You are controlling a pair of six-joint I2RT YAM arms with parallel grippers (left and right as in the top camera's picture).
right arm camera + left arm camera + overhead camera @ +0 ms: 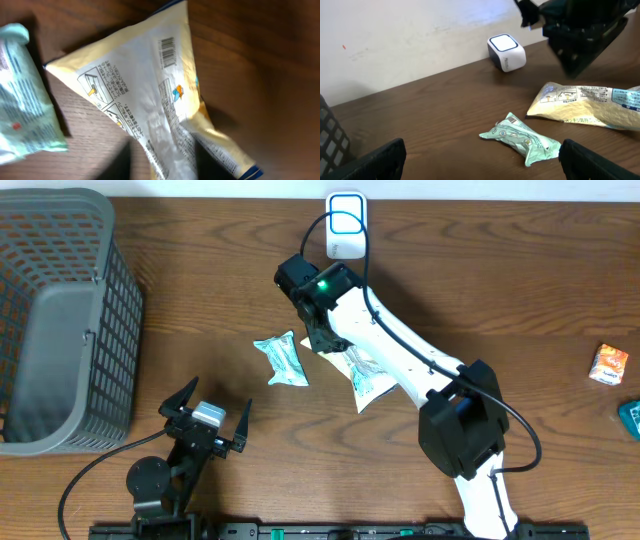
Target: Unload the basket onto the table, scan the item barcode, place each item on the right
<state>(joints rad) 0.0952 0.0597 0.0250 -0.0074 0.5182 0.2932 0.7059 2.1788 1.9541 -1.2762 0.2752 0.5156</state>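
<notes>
The white scanner (345,225) (506,52) with a blue ring on top stands at the table's far edge. A pale yellow packet (366,376) (585,105) (150,85) lies on the wood, and its barcode (167,51) faces up in the right wrist view. My right gripper (325,338) (162,157) hovers above one end of the packet, its blurred fingers nearly closed and empty. A crumpled green packet (282,360) (522,137) (20,100) lies just left of it. My left gripper (205,420) (480,162) sits near the front edge, open and holding nothing.
A grey mesh basket (60,330) (330,135) fills the left side of the table. A small orange box (608,365) and a teal item (630,418) lie at the far right edge. A black cable (322,230) loops from the right gripper back along the right arm.
</notes>
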